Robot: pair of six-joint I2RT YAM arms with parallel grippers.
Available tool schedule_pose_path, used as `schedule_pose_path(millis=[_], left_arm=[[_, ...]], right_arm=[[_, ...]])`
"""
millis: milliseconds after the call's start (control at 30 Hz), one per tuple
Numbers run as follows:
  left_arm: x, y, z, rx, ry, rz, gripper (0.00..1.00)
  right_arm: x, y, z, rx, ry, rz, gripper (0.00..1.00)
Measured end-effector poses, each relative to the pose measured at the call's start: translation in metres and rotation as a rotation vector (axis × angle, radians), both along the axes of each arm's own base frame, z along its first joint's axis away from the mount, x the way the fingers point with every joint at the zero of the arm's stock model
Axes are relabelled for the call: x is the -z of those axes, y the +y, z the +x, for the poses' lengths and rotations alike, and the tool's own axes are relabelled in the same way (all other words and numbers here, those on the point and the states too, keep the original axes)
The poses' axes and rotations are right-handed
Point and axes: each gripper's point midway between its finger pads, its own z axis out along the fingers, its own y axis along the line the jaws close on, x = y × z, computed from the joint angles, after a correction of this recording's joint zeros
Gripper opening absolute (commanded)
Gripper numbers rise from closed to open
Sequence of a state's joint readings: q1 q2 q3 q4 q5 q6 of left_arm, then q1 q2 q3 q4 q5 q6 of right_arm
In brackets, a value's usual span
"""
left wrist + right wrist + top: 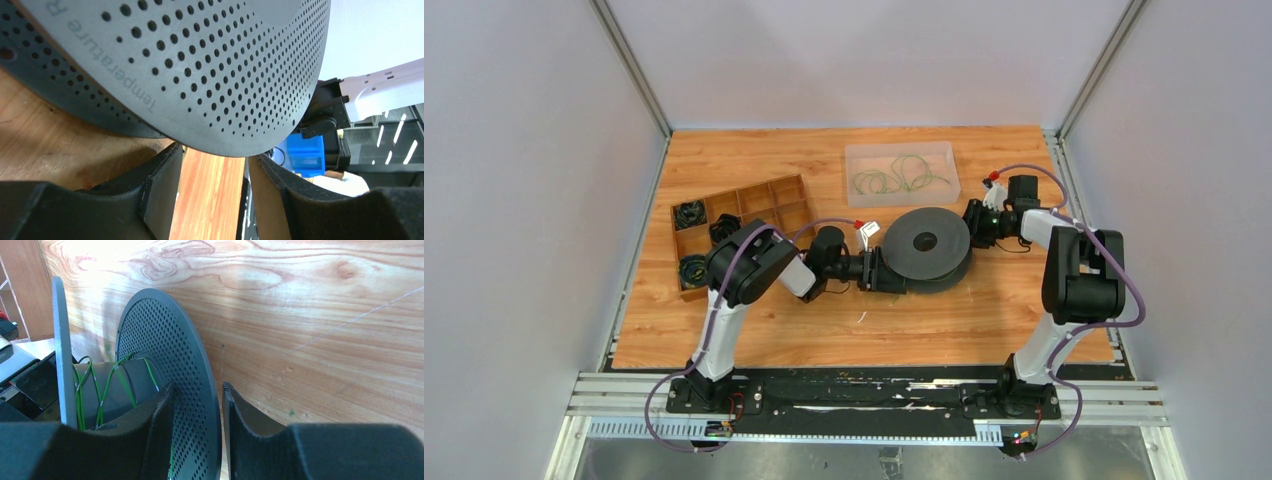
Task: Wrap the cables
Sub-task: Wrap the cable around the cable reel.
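Matt grey perforated plastic spool [927, 243], smooth green cables [79, 397], wood-grain table [924, 322], translucent plastic tray [902, 147]

from above, the left gripper [886, 270] has its fingertips hidden under the rim of the spool [927, 245], so its hold cannot be told; the right gripper [972, 222] is too small there to read; the cables [900, 176] in the clear tray [900, 147] near the far edge of the desk [984, 320] are too thin to count; the dark bundles [691, 213] in the wooden box [737, 192] by the left edge are too small to make out. in the left wrist view the spool runs off the top and left edges, its printing cut short; in the right wrist view a finger [150, 440] hides part of the cables on the hub.
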State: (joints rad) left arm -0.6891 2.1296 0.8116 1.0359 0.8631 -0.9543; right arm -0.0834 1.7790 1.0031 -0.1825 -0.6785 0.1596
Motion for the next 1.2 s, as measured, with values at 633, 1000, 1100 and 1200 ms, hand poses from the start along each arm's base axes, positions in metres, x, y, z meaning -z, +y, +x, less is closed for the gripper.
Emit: schedule_pose_path(millis=[633,1000,1100,1200], left_arm=[[-0.007,-0.025,-0.021,0.010,-0.031,-0.030,0.49],[-0.001,-0.026,-0.029,0.053,-0.117,0.090,0.18],[-0.004,-0.026,-0.033,0.069,-0.130,0.095,0.07],[-0.004,-0.025,-0.036,0.082,-0.132,0.110,0.01]], right_arm=[[0.000,0.000,0.000,-0.004,-0.006,0.003,0.29],[-0.003,-0.003,-0.002,0.004,-0.019,0.000,0.03],[-0.004,-0.002,-0.003,0.004,-0.026,0.002,0.01],[-0.007,-0.002,-0.005,0.011,-0.032,0.005,0.01]])
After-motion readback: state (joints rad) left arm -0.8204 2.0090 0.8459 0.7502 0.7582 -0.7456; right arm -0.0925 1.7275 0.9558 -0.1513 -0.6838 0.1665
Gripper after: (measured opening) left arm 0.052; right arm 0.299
